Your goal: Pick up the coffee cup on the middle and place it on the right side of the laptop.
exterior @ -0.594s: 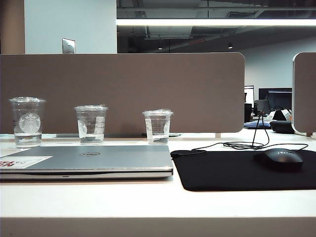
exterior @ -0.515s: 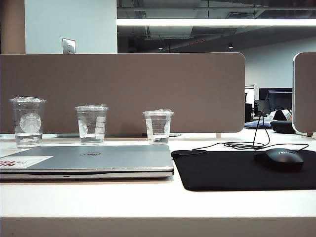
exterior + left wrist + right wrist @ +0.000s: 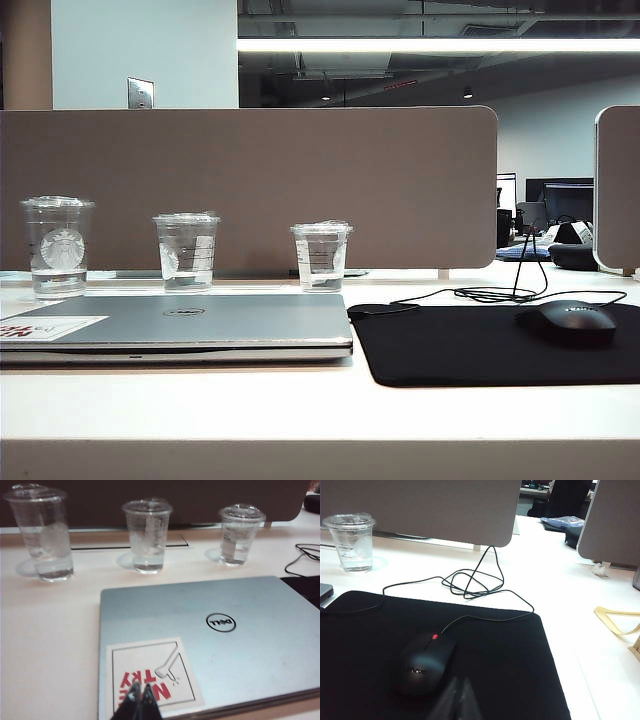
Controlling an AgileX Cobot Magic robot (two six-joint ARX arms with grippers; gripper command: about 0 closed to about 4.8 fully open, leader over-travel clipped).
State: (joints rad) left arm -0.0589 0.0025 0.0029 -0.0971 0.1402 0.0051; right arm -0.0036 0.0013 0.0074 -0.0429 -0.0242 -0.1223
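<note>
Both grippers hang back at the near edge of the desk, away from the cups. Left gripper shows its two dark fingertips pressed together with nothing between them, above the sticker corner of the laptop. Right gripper appears only as blurred tips that look closed together and empty, above the black mouse pad, just beside the black mouse.

Closed and flat, the silver-grey Dell laptop has its right edge touching or just short of the mouse pad's left edge. Behind the laptop's far edge three clear lidded cups stand upright in a row, each well apart from its neighbours, in front of the brown partition. The coffee cup, with black printed lines, is the middle one; bare desk lies all around its base. To its left is the taller Starbucks-logo cup; to its right the smaller cup, also seen in the right wrist view.

Right of the laptop, the pad fills most of the room; the mouse cable loops over the white desk behind it.
</note>
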